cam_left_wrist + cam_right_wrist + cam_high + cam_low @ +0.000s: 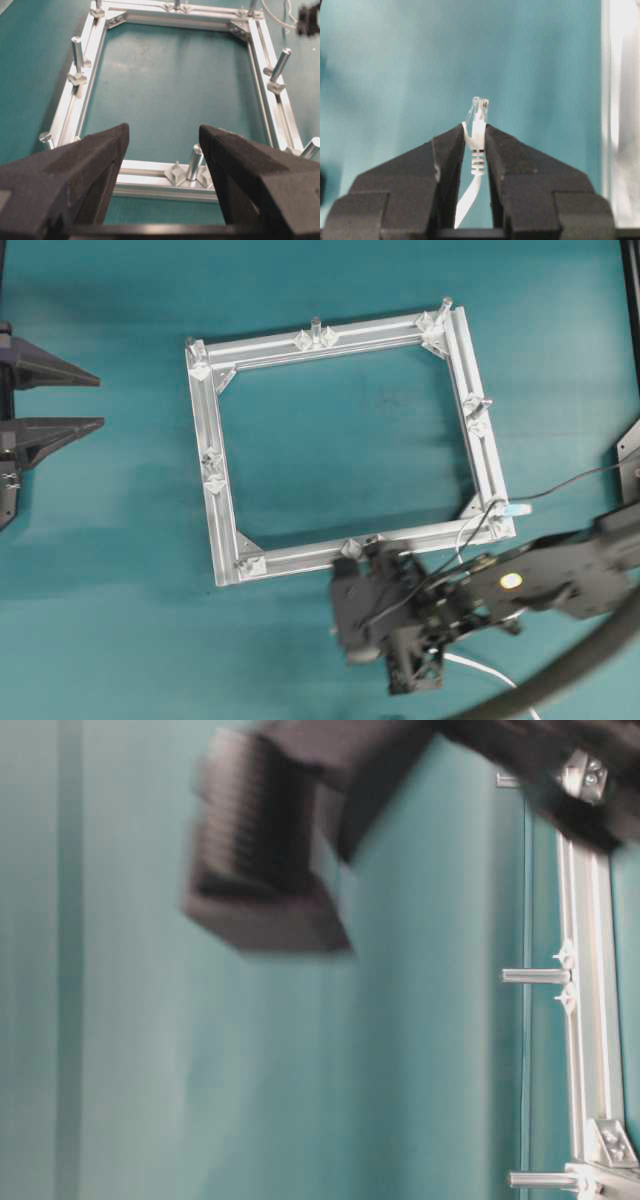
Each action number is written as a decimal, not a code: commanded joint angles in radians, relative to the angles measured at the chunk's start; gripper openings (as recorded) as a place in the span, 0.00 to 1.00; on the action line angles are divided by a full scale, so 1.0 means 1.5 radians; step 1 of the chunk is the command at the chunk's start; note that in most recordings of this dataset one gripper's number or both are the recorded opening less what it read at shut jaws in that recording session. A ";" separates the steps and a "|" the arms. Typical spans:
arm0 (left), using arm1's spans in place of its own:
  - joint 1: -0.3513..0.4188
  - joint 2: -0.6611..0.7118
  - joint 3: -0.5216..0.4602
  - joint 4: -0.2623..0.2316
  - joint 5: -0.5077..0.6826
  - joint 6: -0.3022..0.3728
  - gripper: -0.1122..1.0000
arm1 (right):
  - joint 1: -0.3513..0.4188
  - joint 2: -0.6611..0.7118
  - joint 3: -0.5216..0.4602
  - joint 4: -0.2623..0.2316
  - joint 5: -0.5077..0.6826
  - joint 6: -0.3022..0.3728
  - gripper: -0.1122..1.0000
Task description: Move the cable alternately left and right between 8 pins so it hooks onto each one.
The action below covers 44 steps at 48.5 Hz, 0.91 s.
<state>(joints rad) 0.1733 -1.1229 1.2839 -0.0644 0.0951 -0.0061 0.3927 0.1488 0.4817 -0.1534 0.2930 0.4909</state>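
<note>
While the right hand point(476, 145) clamps the cable point(478, 131) just behind its plug, the frame point(300, 558) lies just beyond it, far from the wide-open left hand point(162, 165).

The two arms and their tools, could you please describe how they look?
Both are matt black. The left tool has two broad wedge-shaped fingers with a rough, foam-like surface. The right tool has matching tapered fingers. The right arm carries thin black wires, a small bright round spot and a thick dark grey hose.

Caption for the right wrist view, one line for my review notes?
Right claw shut on the white cable just behind its clear plug, above the teal table.
</note>
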 commanded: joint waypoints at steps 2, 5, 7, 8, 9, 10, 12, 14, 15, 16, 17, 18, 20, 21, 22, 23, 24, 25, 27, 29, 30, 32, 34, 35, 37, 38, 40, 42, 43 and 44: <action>0.002 -0.008 -0.007 0.002 0.000 0.003 0.74 | 0.003 -0.076 0.025 -0.015 0.057 0.076 0.24; 0.002 -0.016 -0.005 0.002 0.001 0.003 0.74 | 0.003 -0.098 0.034 -0.043 0.102 0.129 0.24; 0.002 -0.020 -0.004 0.002 0.002 0.003 0.74 | 0.003 -0.109 0.035 -0.070 0.135 0.168 0.24; 0.002 -0.022 -0.003 0.003 0.003 0.003 0.74 | 0.003 -0.115 0.035 -0.086 0.153 0.189 0.24; 0.002 -0.024 -0.002 0.002 0.004 0.003 0.74 | 0.003 -0.121 0.034 -0.115 0.180 0.227 0.24; 0.002 -0.026 -0.001 0.002 0.005 0.003 0.74 | 0.004 -0.124 0.034 -0.134 0.198 0.254 0.24; 0.002 -0.030 0.001 0.002 0.009 0.003 0.74 | 0.004 -0.130 0.032 -0.175 0.233 0.308 0.24; 0.002 -0.032 0.003 0.002 0.012 0.003 0.74 | 0.004 -0.134 0.032 -0.217 0.263 0.371 0.24; 0.002 -0.034 0.003 0.003 0.015 0.003 0.74 | 0.004 -0.135 0.033 -0.236 0.276 0.403 0.24; 0.002 -0.035 0.004 0.003 0.016 0.003 0.74 | 0.004 -0.135 0.033 -0.253 0.289 0.434 0.24; 0.002 -0.035 0.005 0.002 0.018 0.003 0.74 | 0.004 -0.135 0.033 -0.269 0.302 0.463 0.24; 0.002 -0.036 0.006 0.003 0.021 0.003 0.74 | 0.004 -0.134 0.033 -0.284 0.310 0.493 0.24; 0.002 -0.037 0.008 0.003 0.027 0.003 0.74 | 0.004 -0.133 0.036 -0.311 0.319 0.546 0.24; 0.002 -0.037 0.008 0.002 0.029 0.003 0.74 | 0.003 -0.130 0.038 -0.323 0.321 0.570 0.24; 0.002 -0.038 0.008 0.002 0.032 0.003 0.74 | 0.002 -0.128 0.040 -0.331 0.321 0.591 0.24; 0.002 -0.038 0.009 0.003 0.035 0.003 0.74 | 0.001 -0.126 0.041 -0.337 0.320 0.608 0.24; 0.002 -0.038 0.009 0.003 0.036 0.003 0.74 | -0.001 -0.124 0.042 -0.343 0.319 0.623 0.24; 0.002 -0.039 0.009 0.003 0.039 0.004 0.74 | -0.003 -0.120 0.041 -0.344 0.317 0.635 0.24; 0.002 -0.042 0.009 0.003 0.043 0.004 0.74 | -0.010 -0.112 0.041 -0.345 0.314 0.652 0.24; 0.001 -0.045 0.009 0.003 0.045 0.004 0.74 | -0.018 -0.103 0.037 -0.345 0.306 0.658 0.24; 0.001 -0.047 0.009 0.002 0.045 0.004 0.74 | -0.021 -0.100 0.035 -0.344 0.302 0.658 0.24; 0.000 -0.053 0.009 0.002 0.046 0.004 0.74 | -0.030 -0.092 0.031 -0.344 0.294 0.658 0.24; -0.001 -0.060 0.010 0.002 0.046 0.005 0.74 | -0.038 -0.085 0.028 -0.344 0.284 0.658 0.24; -0.001 -0.063 0.011 0.003 0.047 0.005 0.74 | -0.043 -0.081 0.027 -0.344 0.280 0.658 0.24; -0.001 -0.072 0.013 0.003 0.049 0.005 0.74 | -0.054 -0.075 0.022 -0.344 0.270 0.657 0.24; -0.001 -0.076 0.014 0.002 0.050 0.005 0.74 | -0.060 -0.072 0.021 -0.344 0.266 0.656 0.24; -0.001 -0.085 0.017 0.003 0.054 0.005 0.74 | -0.074 -0.067 0.018 -0.344 0.256 0.653 0.24; -0.001 -0.097 0.020 0.003 0.063 0.005 0.74 | -0.087 -0.064 0.014 -0.344 0.247 0.652 0.24; -0.001 -0.101 0.021 0.003 0.069 0.005 0.74 | -0.093 -0.062 0.013 -0.344 0.244 0.651 0.24; -0.001 -0.105 0.021 0.003 0.074 0.005 0.74 | -0.099 -0.061 0.012 -0.344 0.240 0.649 0.24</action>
<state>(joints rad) 0.1733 -1.2686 1.3238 -0.0629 0.1917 -0.0061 0.2746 0.0629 0.5277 -0.6627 0.6719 1.4696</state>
